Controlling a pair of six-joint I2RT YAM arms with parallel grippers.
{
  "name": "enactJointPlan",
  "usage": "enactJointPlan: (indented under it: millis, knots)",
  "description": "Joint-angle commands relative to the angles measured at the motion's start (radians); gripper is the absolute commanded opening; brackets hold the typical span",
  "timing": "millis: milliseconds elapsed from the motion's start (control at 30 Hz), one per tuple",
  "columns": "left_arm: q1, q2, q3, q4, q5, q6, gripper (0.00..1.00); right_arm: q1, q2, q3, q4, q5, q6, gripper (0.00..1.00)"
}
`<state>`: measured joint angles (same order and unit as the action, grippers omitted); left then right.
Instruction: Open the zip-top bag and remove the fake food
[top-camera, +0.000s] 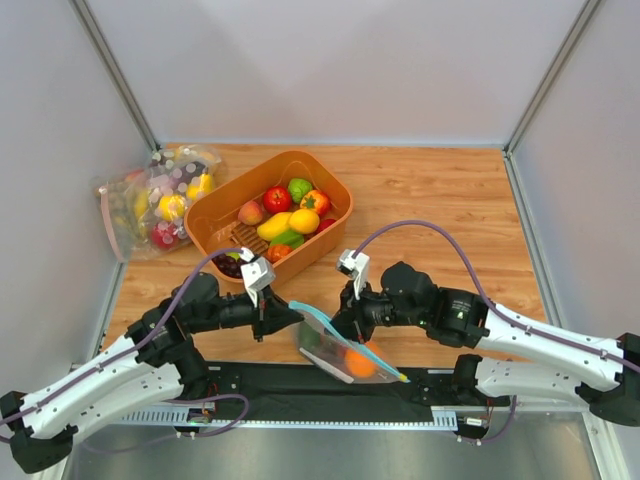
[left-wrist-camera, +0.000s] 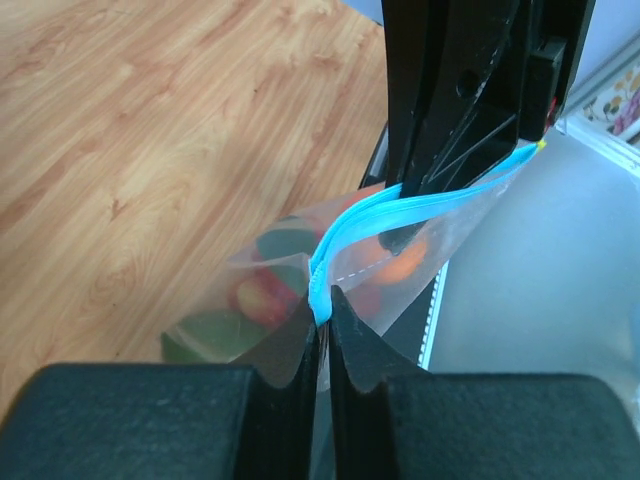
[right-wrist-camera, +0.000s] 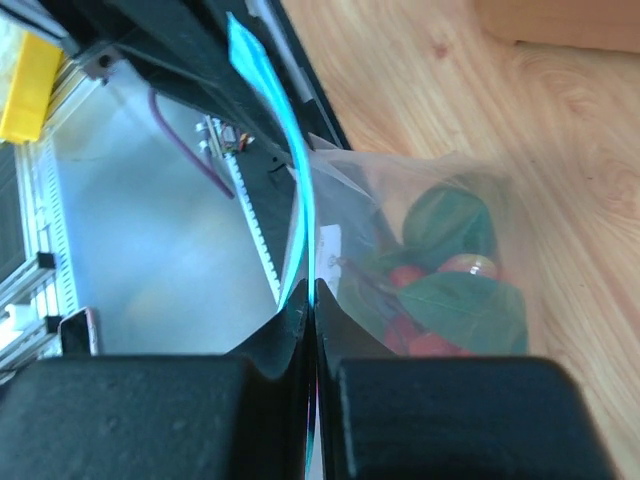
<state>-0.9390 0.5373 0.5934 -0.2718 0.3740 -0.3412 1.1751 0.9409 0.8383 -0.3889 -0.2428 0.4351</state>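
The clear zip-top bag with a light-blue zip strip hangs between my two grippers above the table's near edge. Inside it I see the orange, a dark green fruit and red strawberry-like pieces with a green leaf. My left gripper is shut on one side of the zip strip; in the left wrist view the jaws pinch the blue strip and plastic. My right gripper is shut on the other side of the strip.
An orange bin with tomato, lemon, pepper and other fake produce stands behind the bag. Clear bags with pink strips holding more produce lie at the back left by the wall. A black rail and metal frame run along the near edge.
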Motion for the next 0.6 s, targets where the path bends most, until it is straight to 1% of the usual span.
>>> enactJointPlan:
  millis: [0,33,133,167,200,300,400,500,567]
  knots:
    - [0.005,-0.022,0.062,-0.027,-0.073,0.019,0.14,0.006,-0.036,0.038,-0.020,0.126,-0.002,0.00]
    - [0.005,-0.023,0.074,-0.061,-0.090,0.013,0.36,0.006,-0.042,0.045,-0.034,0.152,-0.002,0.00]
    - [0.003,-0.028,0.114,-0.125,-0.151,-0.004,0.58,0.006,-0.057,0.094,-0.125,0.308,0.002,0.00]
    - [0.003,-0.033,0.124,-0.136,-0.183,-0.013,0.61,0.006,-0.059,0.111,-0.175,0.389,0.004,0.00]
    - [0.003,-0.034,0.147,-0.147,-0.201,-0.018,0.71,0.006,-0.060,0.140,-0.198,0.423,0.004,0.00]
    - [0.005,-0.016,0.202,-0.196,-0.254,-0.041,0.73,0.006,-0.074,0.191,-0.254,0.535,0.008,0.00]
    - [0.005,0.036,0.238,-0.207,-0.241,-0.091,0.73,0.006,-0.082,0.231,-0.295,0.623,0.016,0.00]
    - [0.000,0.099,0.241,-0.144,-0.192,-0.174,0.71,0.006,-0.082,0.249,-0.324,0.678,0.025,0.00]
    - [-0.010,0.147,0.237,-0.093,-0.194,-0.229,0.71,0.006,-0.077,0.248,-0.317,0.683,0.033,0.00]
